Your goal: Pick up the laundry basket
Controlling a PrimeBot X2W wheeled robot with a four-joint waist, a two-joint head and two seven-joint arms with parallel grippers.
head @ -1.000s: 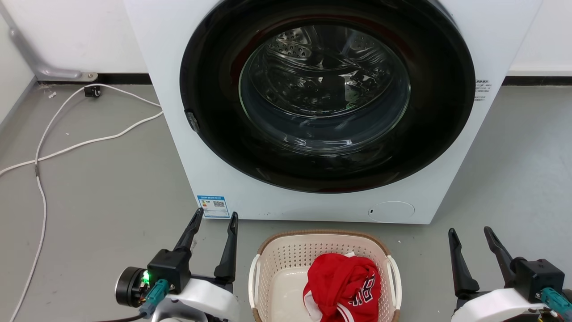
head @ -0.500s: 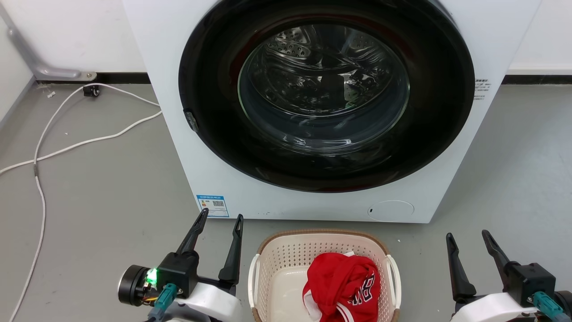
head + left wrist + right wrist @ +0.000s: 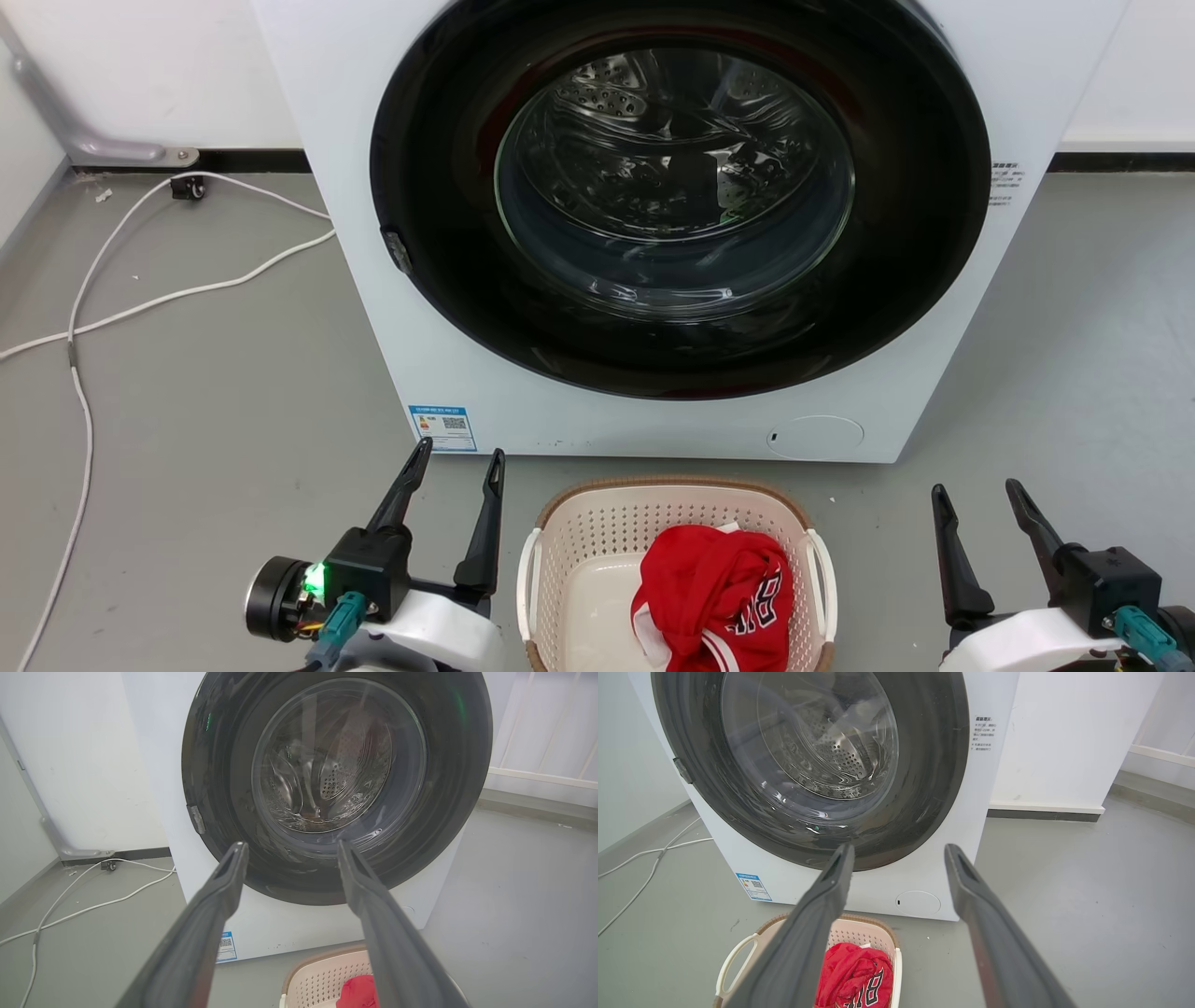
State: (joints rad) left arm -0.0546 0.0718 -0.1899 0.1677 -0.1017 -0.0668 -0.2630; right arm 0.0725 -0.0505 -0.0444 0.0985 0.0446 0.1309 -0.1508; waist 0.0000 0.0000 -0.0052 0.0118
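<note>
A grey floor (image 3: 233,392) runs to white walls, and a white washer (image 3: 597,425) stands at the floor's far edge, by the wall. Its round door (image 3: 680,187) is dark with a glass middle and it is closed; the metal drum shows through the glass. A small blue label (image 3: 442,427) sits at the lower left corner of the washer's front. A white cable (image 3: 187,294) lies in loose curves on the floor, from the far left corner toward the left side.

The basket (image 3: 597,532) stands upright on the floor just in front of the washer, near its front but not touching it. It is cream, with holes in the walls, a brown rim and a white handle (image 3: 526,583) on each side. A red garment (image 3: 714,588) with white letters lies crumpled inside, toward the basket's right side.

The left gripper (image 3: 461,450) hangs over the floor just beside the basket's left side, not touching it; its two fingers stand apart with nothing between them. The right gripper (image 3: 975,488) is farther from the basket, on its right, also with fingers apart and holding nothing. Both point toward the washer. In the left wrist view the basket shows at the bottom edge between the fingers; in the right wrist view it lies at the lower left, partly behind one finger
</note>
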